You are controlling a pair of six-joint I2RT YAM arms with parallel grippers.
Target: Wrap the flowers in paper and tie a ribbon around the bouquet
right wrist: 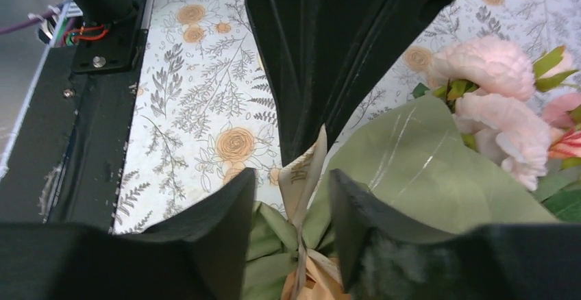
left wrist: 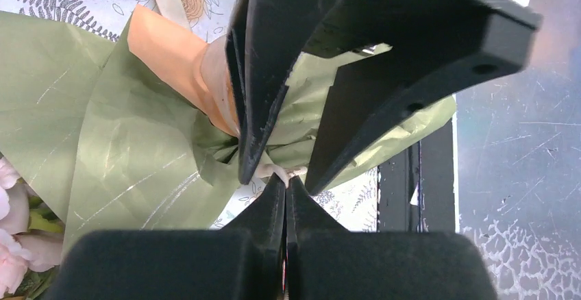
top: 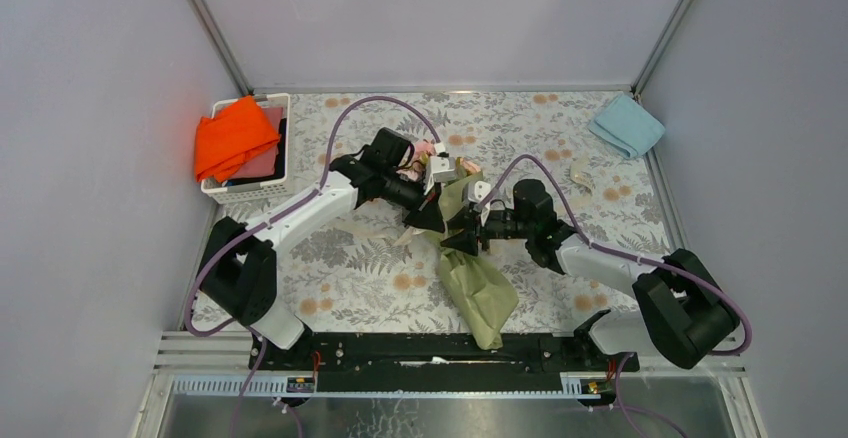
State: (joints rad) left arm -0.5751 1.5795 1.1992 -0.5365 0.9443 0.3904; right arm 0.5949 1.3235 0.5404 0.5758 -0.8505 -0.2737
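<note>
A white basket is noted at the far left of the floral-patterned tabletop, with an orange cloth draped over it. A light blue folded cloth is laid at the far right corner.

- The left arm and right arm show white link shells between chunky black joint housings, one arm bolted at each end of the black base rail.
- A purple cable runs along each arm from the rail.
- Red and orange wires and a silver screw sit beside the rail.
- The left gripper and right gripper carry matte black, wedge-shaped fingers with a foam-like surface.
</note>
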